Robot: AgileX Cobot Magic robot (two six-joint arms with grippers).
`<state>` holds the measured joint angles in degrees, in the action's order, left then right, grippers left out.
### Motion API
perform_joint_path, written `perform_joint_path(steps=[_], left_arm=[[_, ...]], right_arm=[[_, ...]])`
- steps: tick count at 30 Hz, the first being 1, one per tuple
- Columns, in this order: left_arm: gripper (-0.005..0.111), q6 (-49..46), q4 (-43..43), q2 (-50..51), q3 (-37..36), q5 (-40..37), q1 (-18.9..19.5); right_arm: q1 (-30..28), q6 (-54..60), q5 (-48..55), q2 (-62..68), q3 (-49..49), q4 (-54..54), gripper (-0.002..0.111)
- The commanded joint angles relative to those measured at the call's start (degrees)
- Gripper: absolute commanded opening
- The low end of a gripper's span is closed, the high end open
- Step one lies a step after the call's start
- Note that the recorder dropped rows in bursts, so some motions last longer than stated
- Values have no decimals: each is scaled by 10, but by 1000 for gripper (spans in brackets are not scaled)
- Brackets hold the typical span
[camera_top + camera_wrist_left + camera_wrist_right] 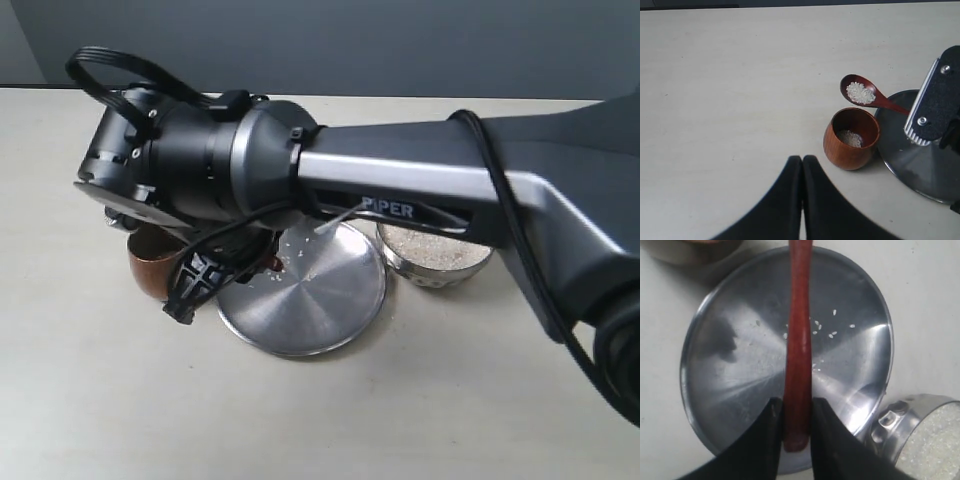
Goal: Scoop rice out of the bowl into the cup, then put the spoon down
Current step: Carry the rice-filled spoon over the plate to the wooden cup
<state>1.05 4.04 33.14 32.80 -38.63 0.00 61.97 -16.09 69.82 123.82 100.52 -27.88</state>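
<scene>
The right gripper (796, 407) is closed on the spoon (799, 315) handle, above the plate (730, 390). The spoon head carries rice (860, 93) and hangs near the rim of the cup (850, 150). The cup stands just beside the plate edge, and the bowl (437, 268) is at the opposite edge. The left gripper (802, 161) has its fingers together and holds nothing.

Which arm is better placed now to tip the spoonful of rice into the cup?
Right. The right gripper clamps the spoon by its handle, and the spoon's bowl, loaded with rice, hangs close by the cup. The left gripper is shut, empty, and apart from the cup.
</scene>
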Motion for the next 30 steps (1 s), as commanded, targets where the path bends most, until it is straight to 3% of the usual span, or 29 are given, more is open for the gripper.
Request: perform_joint_path(steps=[1, 30], left_arm=[[0, 0, -3, 2, 4, 7, -2], [0, 0, -3, 2, 4, 7, -2]], right_arm=[[10, 2, 1, 8, 4, -13, -1], [33, 2, 1, 9, 3, -51, -1]])
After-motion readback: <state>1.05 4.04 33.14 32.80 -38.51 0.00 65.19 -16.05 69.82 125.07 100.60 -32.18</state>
